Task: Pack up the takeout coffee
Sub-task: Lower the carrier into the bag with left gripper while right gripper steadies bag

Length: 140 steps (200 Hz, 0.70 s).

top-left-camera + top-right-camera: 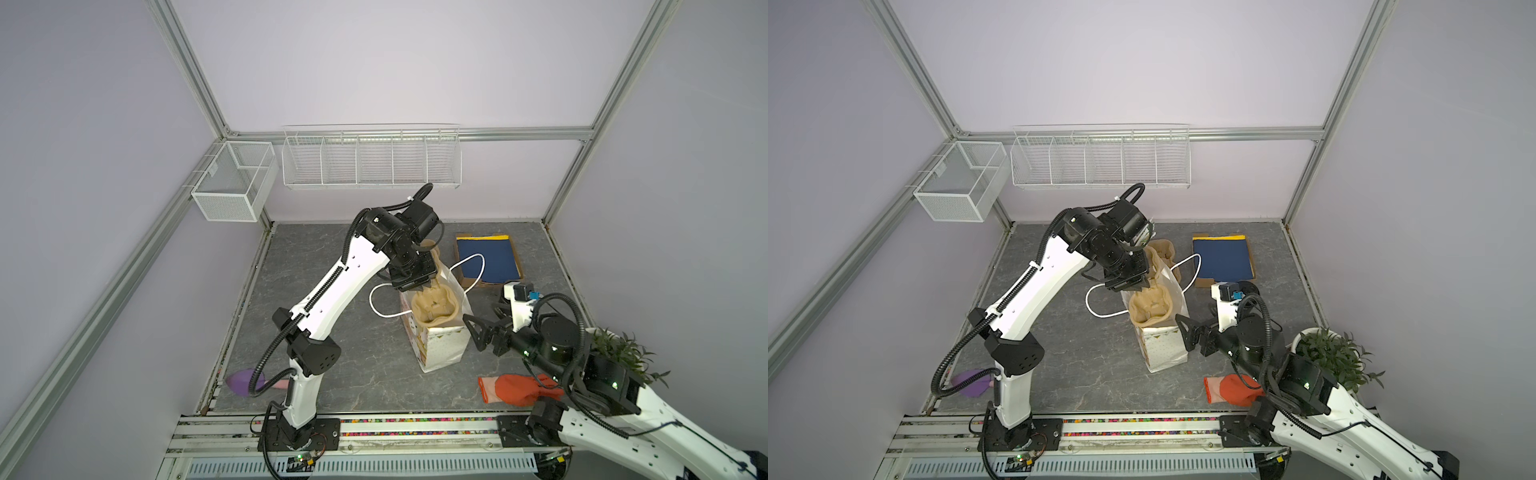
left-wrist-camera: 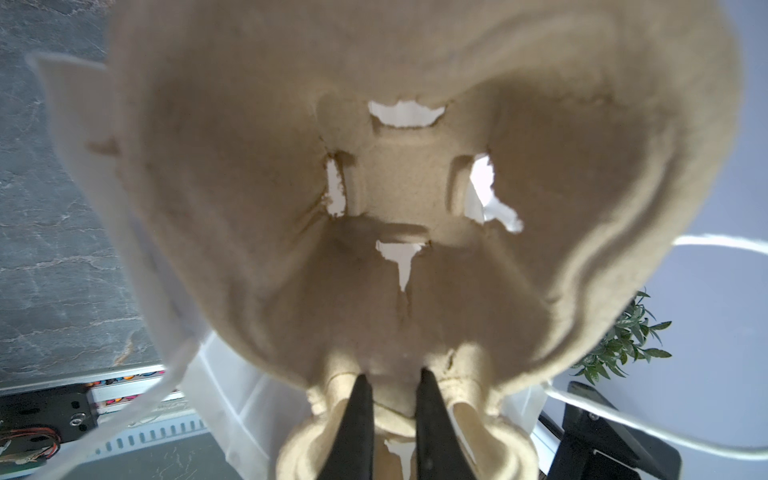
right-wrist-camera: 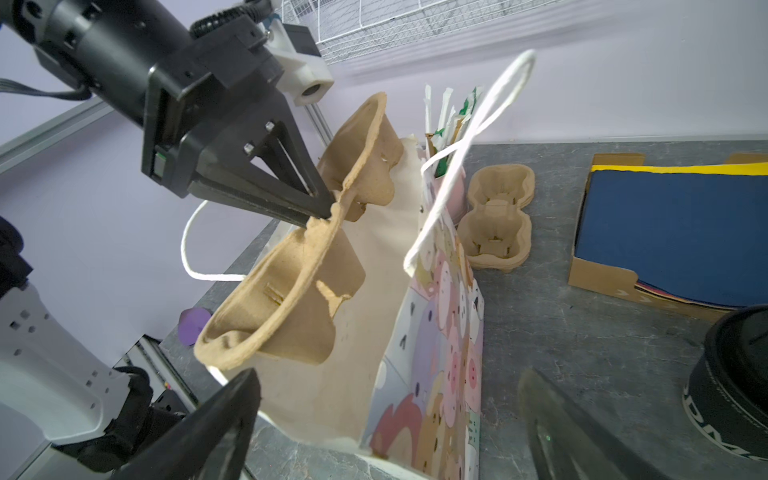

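Note:
My left gripper (image 1: pixel 419 286) (image 2: pixel 392 376) is shut on the middle rib of a brown pulp cup carrier (image 3: pixel 291 299) (image 1: pixel 436 307). The carrier hangs tilted in the mouth of a patterned white paper bag (image 1: pixel 440 349) (image 3: pixel 436 332), one cup pocket inside and one sticking above the rim. My right gripper (image 1: pixel 482 322) (image 3: pixel 386 386) is open and empty, close against the bag's right side. The takeout coffee (image 3: pixel 731 374), a black cup with white lettering and a black lid, stands on the table beside my right wrist. In both top views it is mostly hidden.
Behind the bag sit a stack of pulp carriers (image 3: pixel 498 224) and a pink cup of straws (image 3: pixel 446 183). A cardboard box of blue and yellow sheets (image 1: pixel 488 259) lies back right. An orange glove (image 1: pixel 515 388), a plant (image 1: pixel 619 353) and a purple object (image 1: pixel 243 380) lie near the front.

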Motion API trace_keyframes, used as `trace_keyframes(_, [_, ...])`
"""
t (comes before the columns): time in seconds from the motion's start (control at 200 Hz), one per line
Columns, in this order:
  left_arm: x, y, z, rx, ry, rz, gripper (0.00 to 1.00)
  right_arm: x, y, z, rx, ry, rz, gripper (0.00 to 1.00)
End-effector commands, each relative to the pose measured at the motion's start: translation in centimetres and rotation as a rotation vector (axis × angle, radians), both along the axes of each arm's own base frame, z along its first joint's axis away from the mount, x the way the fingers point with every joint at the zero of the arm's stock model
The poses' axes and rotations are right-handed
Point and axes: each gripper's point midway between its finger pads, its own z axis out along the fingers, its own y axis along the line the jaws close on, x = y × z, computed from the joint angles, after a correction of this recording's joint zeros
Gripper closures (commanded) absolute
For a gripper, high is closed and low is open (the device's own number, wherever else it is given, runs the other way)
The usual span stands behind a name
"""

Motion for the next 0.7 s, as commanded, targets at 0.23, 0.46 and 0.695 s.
trace_keyframes(0.23, [-2.0,2.7,0.9,0.055,0.057,0.014,1.0,2.6,-5.0,-2.4,-0.108,0.029,-0.321,0.0])
trace_keyframes(0.46, [-2.1,2.6,1.0,0.051,0.059,0.017,1.0,3.2,-6.9,-3.2,-0.09,0.055,-0.417,0.01])
trace_keyframes(0.695, [-1.8,1.9,1.4,0.023,0.061,0.021,1.0,4.0,-4.2,-7.0,-0.081,0.162,-0.342,0.02])
